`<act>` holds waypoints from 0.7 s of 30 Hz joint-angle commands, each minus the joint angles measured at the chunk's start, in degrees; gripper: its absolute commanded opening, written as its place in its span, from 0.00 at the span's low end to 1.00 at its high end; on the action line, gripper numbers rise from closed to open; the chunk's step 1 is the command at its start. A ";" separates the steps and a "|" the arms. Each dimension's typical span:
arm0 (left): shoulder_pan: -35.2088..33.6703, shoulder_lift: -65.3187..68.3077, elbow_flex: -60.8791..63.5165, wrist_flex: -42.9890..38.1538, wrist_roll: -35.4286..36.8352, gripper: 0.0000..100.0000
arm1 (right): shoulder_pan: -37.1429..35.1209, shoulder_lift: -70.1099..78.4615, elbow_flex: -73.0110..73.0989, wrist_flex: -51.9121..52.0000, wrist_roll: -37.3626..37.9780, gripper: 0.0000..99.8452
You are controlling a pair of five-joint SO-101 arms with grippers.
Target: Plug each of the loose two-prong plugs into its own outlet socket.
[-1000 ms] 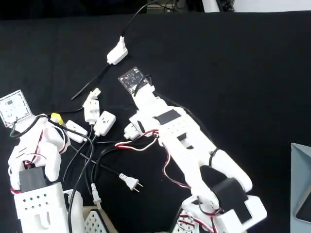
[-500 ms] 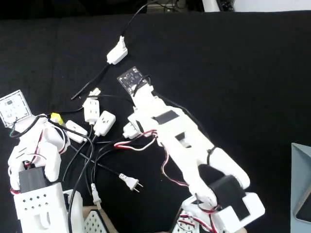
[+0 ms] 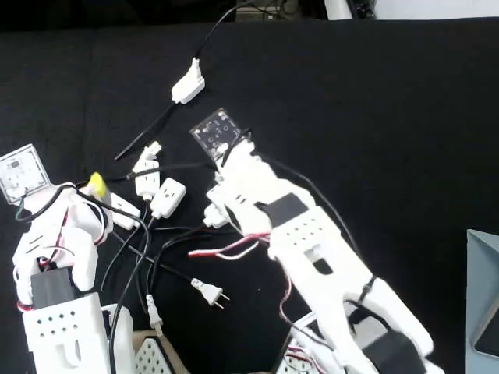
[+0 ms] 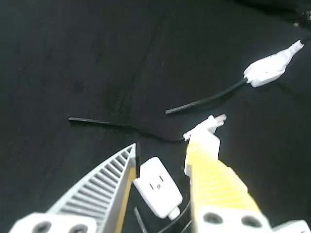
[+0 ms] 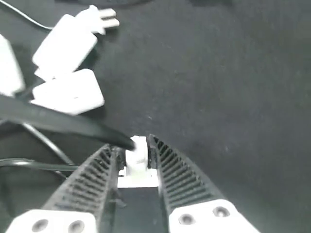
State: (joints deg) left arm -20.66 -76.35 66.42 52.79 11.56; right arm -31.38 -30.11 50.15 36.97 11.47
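Observation:
My right gripper (image 5: 136, 145) is shut on a small white two-prong plug (image 5: 135, 154) whose black cord runs off sideways. In the high view that gripper (image 3: 214, 214) sits just right of two white outlet sockets (image 3: 167, 197), (image 3: 145, 173). My left gripper (image 4: 163, 151) is open, with a white outlet socket (image 4: 156, 187) lying between its yellow finger (image 4: 214, 179) and its grey finger. In the high view it is at the left (image 3: 109, 199). A loose two-prong plug (image 3: 209, 293) lies near the front, and another plug (image 3: 153, 314) lies beside it.
A white adapter on a black cord (image 3: 188, 84) lies farther back. Black cords cross the black table cloth (image 3: 390, 117) between the arms. A grey box edge (image 3: 483, 296) stands at the right. The back right of the table has free room.
The right arm has swung its rear part to the right and down while its gripper stays on the plug. The plug's cord now stretches over the sockets. The left gripper's yellow finger shifted slightly.

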 commanded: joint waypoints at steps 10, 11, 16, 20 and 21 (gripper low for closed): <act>15.52 -0.62 0.84 -8.26 2.55 0.19 | -9.41 -9.36 1.98 7.30 -3.08 0.01; 16.92 -0.62 0.75 -8.26 2.55 0.19 | -9.93 -9.36 2.51 7.30 -3.08 0.01; 22.37 -0.70 0.57 -7.82 2.55 0.19 | -10.11 -9.36 2.68 7.30 -3.08 0.01; 26.07 -0.70 0.57 -7.74 2.29 0.19 | -10.11 -8.84 2.86 6.51 -3.16 0.01; 26.77 -0.70 0.57 -7.65 2.29 0.19 | -10.02 -8.84 2.95 5.98 -3.16 0.01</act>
State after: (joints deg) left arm 3.52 -76.35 68.53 45.76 13.41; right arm -40.88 -37.93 53.32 43.91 8.75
